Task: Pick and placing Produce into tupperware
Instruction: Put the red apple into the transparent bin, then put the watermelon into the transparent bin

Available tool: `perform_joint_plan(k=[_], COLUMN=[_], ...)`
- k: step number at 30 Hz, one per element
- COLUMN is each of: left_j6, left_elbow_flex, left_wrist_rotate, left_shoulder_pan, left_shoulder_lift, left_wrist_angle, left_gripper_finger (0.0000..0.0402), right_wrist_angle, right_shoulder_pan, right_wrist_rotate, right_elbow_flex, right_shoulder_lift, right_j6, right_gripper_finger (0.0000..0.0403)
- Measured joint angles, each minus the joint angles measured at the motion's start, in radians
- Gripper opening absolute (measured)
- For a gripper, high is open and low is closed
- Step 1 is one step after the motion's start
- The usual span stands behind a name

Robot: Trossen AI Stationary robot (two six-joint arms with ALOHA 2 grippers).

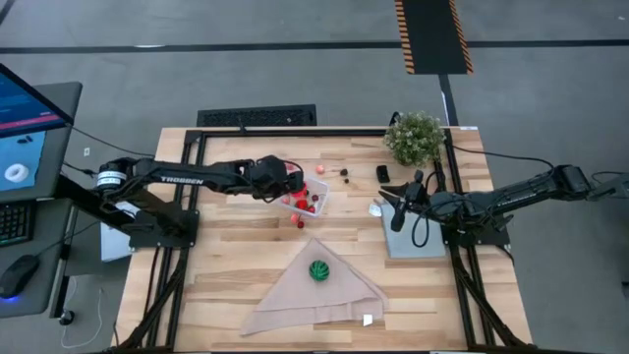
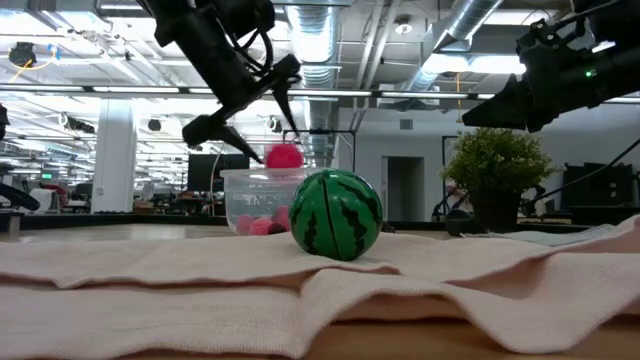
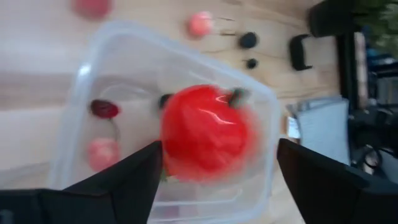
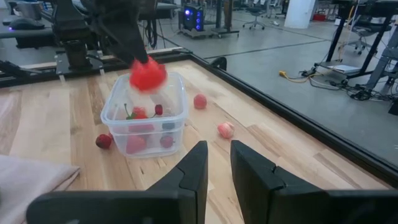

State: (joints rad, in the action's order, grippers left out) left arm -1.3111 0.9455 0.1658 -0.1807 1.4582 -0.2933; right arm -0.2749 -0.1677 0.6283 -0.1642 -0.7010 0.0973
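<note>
High view: your left claw (image 1: 292,187) sits over the tupperware (image 1: 307,199) mid-bench, toward the far edge. Low view: fingers apart, red piece (image 2: 284,155) just above the tub. Right wrist view: your right claw (image 4: 217,163) nearly together, empty, near the right edge.

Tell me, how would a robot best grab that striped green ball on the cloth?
Probably from straight above, fingers closing across the widest part of the green ball. It is round, so no side grips better, and it sits alone on the cloth with open space all round. A low grip might snag the soft folds beneath it.
</note>
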Motion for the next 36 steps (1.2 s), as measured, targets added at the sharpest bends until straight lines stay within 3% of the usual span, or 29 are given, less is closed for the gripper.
perform_joint_plan(k=[10, 15, 20, 24, 28, 36], left_j6=[0.151, 0.357, 0.682, 0.795, 0.824, 1.126], left_elbow_flex=[0.000, 0.000, 0.000, 0.000, -0.001, 0.000], left_wrist_rotate=[0.003, -0.014, -0.140, -0.261, -0.269, -0.319], left_shoulder_pan=[0.010, 0.025, 0.030, 0.030, 0.036, 0.142], left_shoulder_lift=[0.000, -0.001, -0.001, -0.001, -0.002, -0.002], left_wrist_angle=[0.060, 0.168, 0.263, 0.275, 0.227, 0.352], left_gripper_finger=[0.0360, 0.0362, 0.0362, 0.0362, 0.0362, 0.0362], right_wrist_angle=[0.006, 0.006, 0.006, 0.006, 0.006, 0.006], right_shoulder_pan=[0.000, 0.000, 0.000, 0.000, 0.000, 0.000], right_wrist_rotate=[0.000, 0.000, 0.000, 0.000, 0.000, 0.000], right_elbow_flex=[0.000, 0.000, 0.000, 0.000, 0.000, 0.000], right_shoulder_lift=[0.000, 0.000, 0.000, 0.000, 0.000, 0.000], right_j6=[0.000, 0.000, 0.000, 0.000, 0.000, 0.000], right_gripper_finger=[0.0092, 0.0092, 0.0092, 0.0092, 0.0092, 0.0092])
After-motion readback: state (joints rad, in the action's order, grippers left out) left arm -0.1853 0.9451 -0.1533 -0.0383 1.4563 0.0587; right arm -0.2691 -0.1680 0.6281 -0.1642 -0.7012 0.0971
